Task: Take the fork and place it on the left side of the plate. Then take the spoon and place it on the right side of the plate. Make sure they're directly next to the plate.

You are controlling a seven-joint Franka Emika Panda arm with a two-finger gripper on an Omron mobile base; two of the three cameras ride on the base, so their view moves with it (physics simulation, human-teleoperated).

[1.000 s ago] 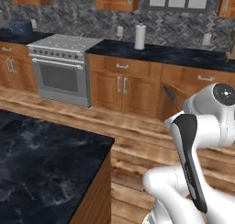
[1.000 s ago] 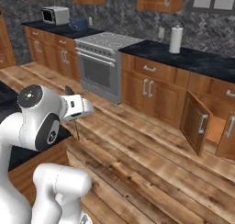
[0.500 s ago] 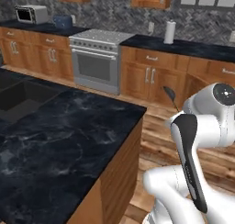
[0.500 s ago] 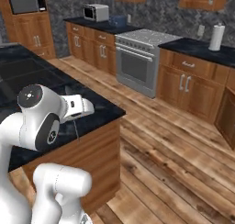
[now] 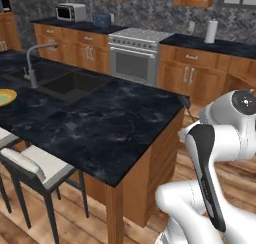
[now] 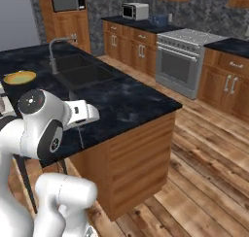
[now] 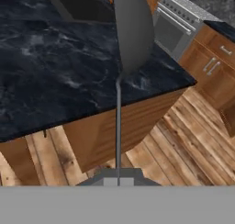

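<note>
Gripping the spoon [image 7: 127,39] by the end of its thin handle, the gripper [image 7: 118,181] has its jaws clenched on it, oval bowl standing up toward twelve o'clock in the hand view, over the black marble island counter [image 5: 100,123]. In the left base view the spoon's bowl [image 5: 186,102] pokes out at nine o'clock from the white arm. Over in the right base view, the plate [image 6: 19,77] sits on the counter at nine o'clock, close beside the sink [image 6: 80,73] and its faucet [image 6: 56,49]. Stove [image 6: 182,61] at two o'clock, by the far wall.
</note>
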